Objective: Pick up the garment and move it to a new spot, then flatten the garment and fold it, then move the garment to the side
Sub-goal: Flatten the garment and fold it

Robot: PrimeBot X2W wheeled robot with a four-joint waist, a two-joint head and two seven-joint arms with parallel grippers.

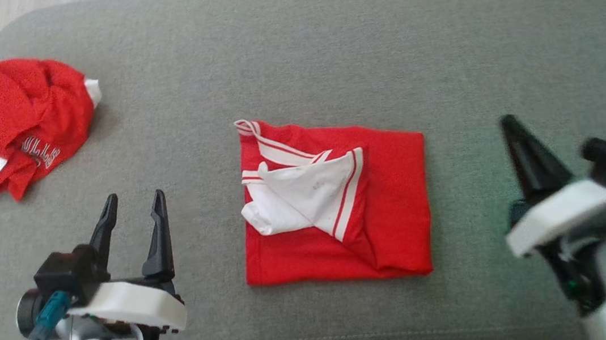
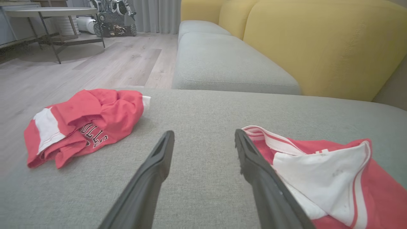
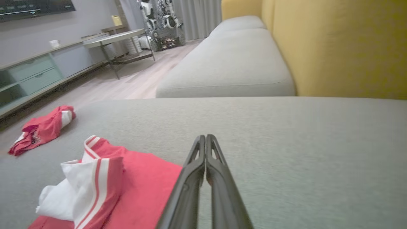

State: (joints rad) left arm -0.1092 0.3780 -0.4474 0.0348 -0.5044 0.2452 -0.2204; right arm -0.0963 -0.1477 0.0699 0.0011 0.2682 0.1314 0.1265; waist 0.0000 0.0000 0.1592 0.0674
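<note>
A grey sofa seat [image 1: 289, 52] carries a folded red-and-white garment [image 1: 392, 200] lying flat near its middle, and a crumpled red shirt [image 1: 18, 122] well apart at its left edge.

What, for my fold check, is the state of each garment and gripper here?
Red cloth garment with white striped trim: folded into a rectangle, lying free on the grey cushion.
Red cloth garment with white lettering: crumpled in a heap.
Left gripper: open, empty.
Right gripper: shut, empty.
</note>
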